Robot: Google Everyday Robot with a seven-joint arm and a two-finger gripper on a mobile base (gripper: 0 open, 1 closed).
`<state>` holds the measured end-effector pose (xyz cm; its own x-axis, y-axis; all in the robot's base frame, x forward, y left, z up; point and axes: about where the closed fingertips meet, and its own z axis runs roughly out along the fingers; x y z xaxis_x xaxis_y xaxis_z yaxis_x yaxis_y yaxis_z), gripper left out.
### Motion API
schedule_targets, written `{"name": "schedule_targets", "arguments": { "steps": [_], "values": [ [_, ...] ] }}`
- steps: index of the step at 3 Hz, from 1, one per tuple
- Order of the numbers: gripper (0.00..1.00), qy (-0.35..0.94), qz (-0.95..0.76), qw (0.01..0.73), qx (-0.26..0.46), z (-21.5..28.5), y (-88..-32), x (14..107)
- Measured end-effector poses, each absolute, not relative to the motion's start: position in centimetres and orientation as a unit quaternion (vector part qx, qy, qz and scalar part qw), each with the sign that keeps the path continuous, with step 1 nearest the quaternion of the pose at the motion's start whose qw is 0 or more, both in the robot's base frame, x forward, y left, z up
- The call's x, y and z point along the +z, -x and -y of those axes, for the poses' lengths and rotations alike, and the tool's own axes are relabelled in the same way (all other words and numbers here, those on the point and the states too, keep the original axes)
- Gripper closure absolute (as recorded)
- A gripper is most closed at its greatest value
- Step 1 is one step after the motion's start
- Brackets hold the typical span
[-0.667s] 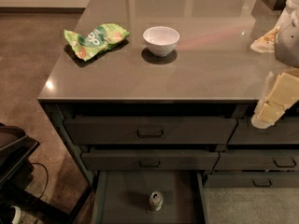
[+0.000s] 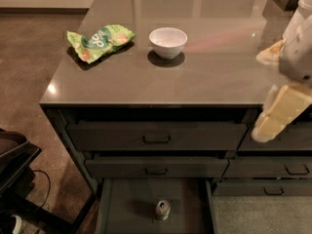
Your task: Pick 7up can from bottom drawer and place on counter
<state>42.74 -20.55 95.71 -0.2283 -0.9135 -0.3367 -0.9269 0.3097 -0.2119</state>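
Note:
The 7up can (image 2: 163, 209) stands upright on the floor of the open bottom drawer (image 2: 126, 208), near its middle, silver top showing. The grey-brown counter (image 2: 214, 67) lies above the cabinet of drawers. My gripper (image 2: 258, 97) hangs at the right edge of the view, over the counter's front right corner, well above and to the right of the can. Its two pale fingers (image 2: 280, 112) stand apart with nothing between them. The arm above it is cut off by the frame edge.
A white bowl (image 2: 168, 42) and a green chip bag (image 2: 100, 42) lie on the counter's left half. Two shut drawers with loop handles (image 2: 156, 139) sit above the open one. A dark object with a cable (image 2: 14, 165) stands on the floor at the left.
My gripper has shifted slightly left and down at the right edge. The can, bowl and bag have not moved.

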Motion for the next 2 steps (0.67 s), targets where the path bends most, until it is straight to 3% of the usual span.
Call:
{"name": "schedule_targets", "arguments": {
  "steps": [2],
  "values": [
    [0.0,0.526,-0.79,0.263,0.174,11.7,-40.3,83.7]
  ]
}}
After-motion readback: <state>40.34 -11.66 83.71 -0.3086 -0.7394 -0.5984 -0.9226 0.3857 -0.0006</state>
